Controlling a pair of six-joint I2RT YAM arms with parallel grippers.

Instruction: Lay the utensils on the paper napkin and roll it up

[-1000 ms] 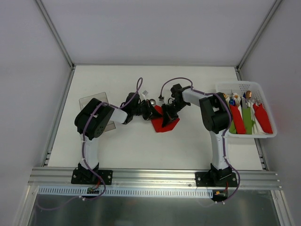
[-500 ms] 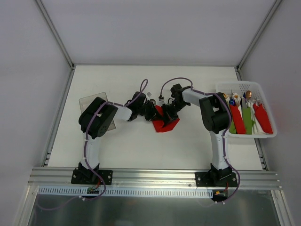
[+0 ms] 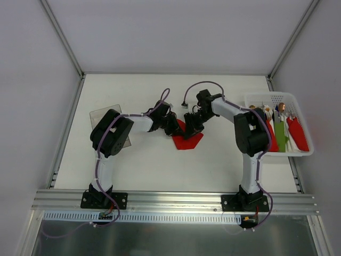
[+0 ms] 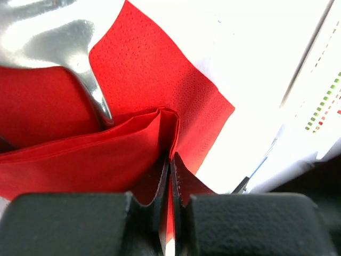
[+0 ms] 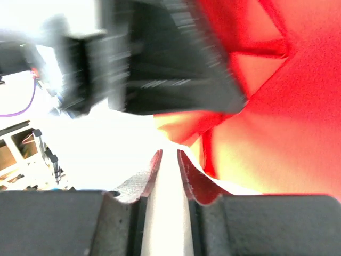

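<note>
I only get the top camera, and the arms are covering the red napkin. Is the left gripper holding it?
Observer: Yes. The left wrist view shows the left gripper shut on a folded edge of the red napkin.
Operator: Where did the spoon go?
Observer: The shiny silver spoon lies on the napkin, and its neck goes in under that fold.
Operator: What about the right gripper?
Observer: In the right wrist view, the right gripper has its jaws a little apart with nothing between them. The napkin is just beyond its tips.
</note>
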